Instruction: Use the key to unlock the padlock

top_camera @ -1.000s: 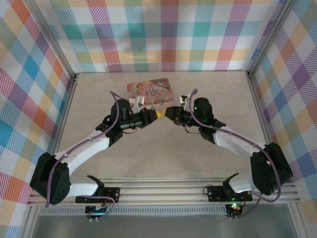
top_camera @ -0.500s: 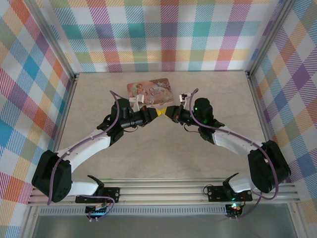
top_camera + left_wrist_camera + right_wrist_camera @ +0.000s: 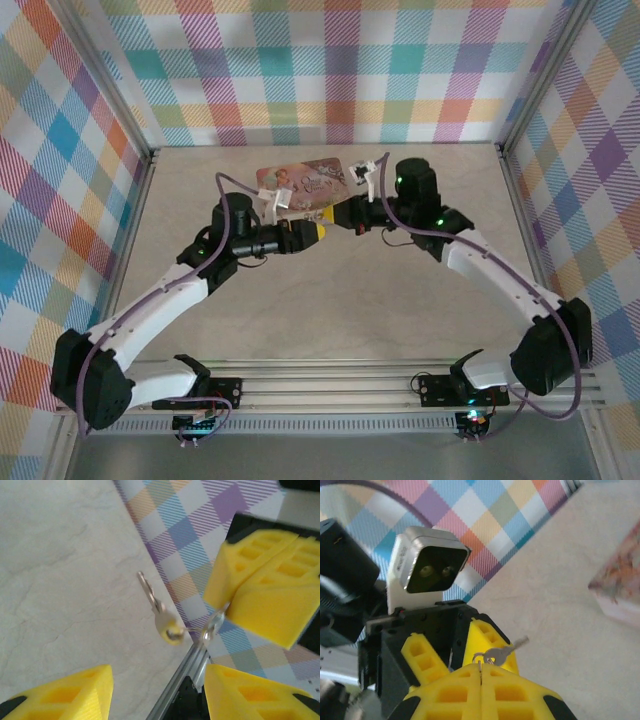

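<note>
Right pincer (image 3: 481, 670) clamps the key (image 3: 167, 625) by its blurred ring (image 3: 212, 625); left pincer (image 3: 157, 682) gapes wide; tin box (image 3: 300, 180) lettering is illegible.

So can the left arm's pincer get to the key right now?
Probably yes. The left pincer is open, and the key dangles just ahead of it, hanging from the shut right pincer. Nothing sits between them.

Table top (image 3: 330, 310): pale beige with faint marbled veining, matte, evenly lit. Walls (image 3: 330, 70) at back, left and right: pastel plaid print in many colours. Silver metal posts (image 3: 115, 85) rise at both rear corners. Slotted metal rail (image 3: 330, 385) runs along the near edge.
</note>
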Controlling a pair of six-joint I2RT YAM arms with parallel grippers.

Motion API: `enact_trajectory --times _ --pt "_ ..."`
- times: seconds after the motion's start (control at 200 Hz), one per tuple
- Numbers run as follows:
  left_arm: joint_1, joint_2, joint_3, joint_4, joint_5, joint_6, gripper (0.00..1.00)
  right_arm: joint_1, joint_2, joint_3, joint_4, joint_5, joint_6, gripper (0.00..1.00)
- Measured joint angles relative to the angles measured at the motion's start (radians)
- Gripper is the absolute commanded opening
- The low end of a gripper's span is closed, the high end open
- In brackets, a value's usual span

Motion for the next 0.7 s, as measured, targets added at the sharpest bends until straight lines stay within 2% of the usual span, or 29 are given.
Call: enact_trajectory --times 0.13,0.265,0.495,0.7 --pt "0.028 -0.057 0.037 -0.018 0.042 0.064 0.5 0.0 -0.039 0.096 -0.201 -0.041 -0.243 0.0" --pt "0.04 -0.069 0.039 0.043 0.094 0.067 0.49 0.0 -0.04 0.11 -0.305 -0.109 -0.373 0.0" --pt "0.04 -0.069 -0.027 0.243 0.153 0.002 0.44 0.0 -0.026 0.111 -0.339 -0.193 -0.43 0.0" --pt "0.028 -0.07 -0.066 0.316 0.185 -0.017 0.44 -0.011 -0.013 0.121 -0.344 -0.233 -0.432 0.0"
